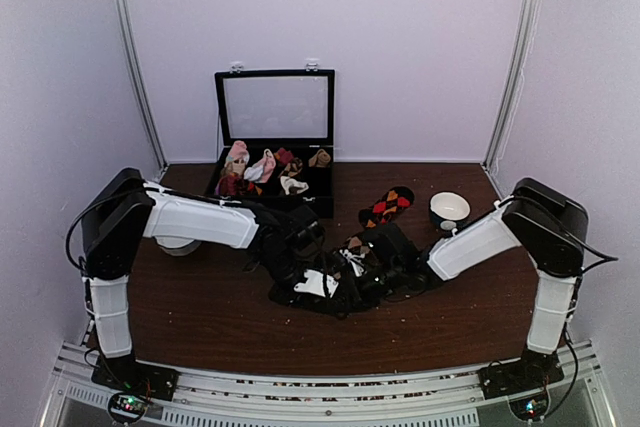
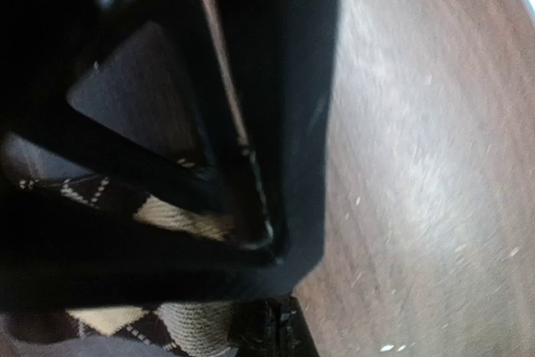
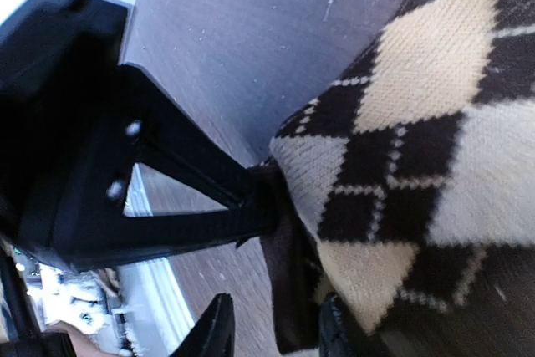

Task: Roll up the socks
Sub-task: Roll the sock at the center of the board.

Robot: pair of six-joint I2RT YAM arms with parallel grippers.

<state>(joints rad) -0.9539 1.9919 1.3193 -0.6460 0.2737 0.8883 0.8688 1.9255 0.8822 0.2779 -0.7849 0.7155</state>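
Note:
A black argyle sock with cream diamonds lies bunched at the table's middle, where both grippers meet. My left gripper is shut on its fabric. The left wrist view shows cream knit beside the closed black fingers. My right gripper is open, and the sock's dark cuff edge hangs between its parted fingertips. The cream and black diamonds fill the right side of that view. A second argyle sock with red and orange diamonds lies flat behind them, untouched.
An open black case with a raised lid holds pink, white and plain sock bundles at the back. A white bowl stands to the right of the red sock. A pale round object sits under the left arm.

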